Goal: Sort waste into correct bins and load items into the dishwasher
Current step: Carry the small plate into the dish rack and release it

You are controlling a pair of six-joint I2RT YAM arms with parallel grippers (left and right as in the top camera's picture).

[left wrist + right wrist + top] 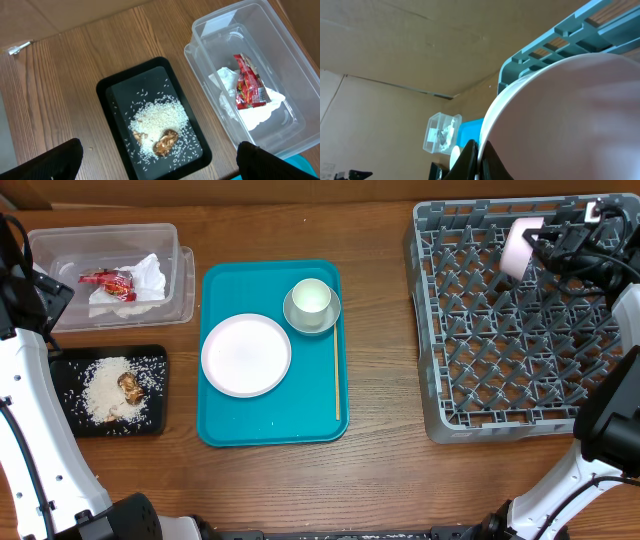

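Note:
My right gripper (pixel 538 240) is shut on the rim of a pink bowl (pixel 520 246) and holds it on edge over the back middle part of the grey dishwasher rack (pixel 440 360). In the right wrist view the bowl (pixel 580 120) fills the lower right of the frame, its rim pinched between my fingers (pixel 479 157). A teal tray (pixel 220 430) holds a white plate (pixel 246 355), a pale green cup (pixel 311 297) on a small saucer (pixel 293 315) and a wooden chopstick (pixel 336 375). My left gripper (pixel 160 167) is open and empty above a black tray (pixel 120 130) of rice and food scraps.
A clear plastic bin (pixel 60 245) at the back left holds crumpled tissue (pixel 148 275) and a red wrapper (pixel 108 278); it also shows in the left wrist view (pixel 280 65). The black tray (pixel 70 395) lies in front of it near the table's left edge.

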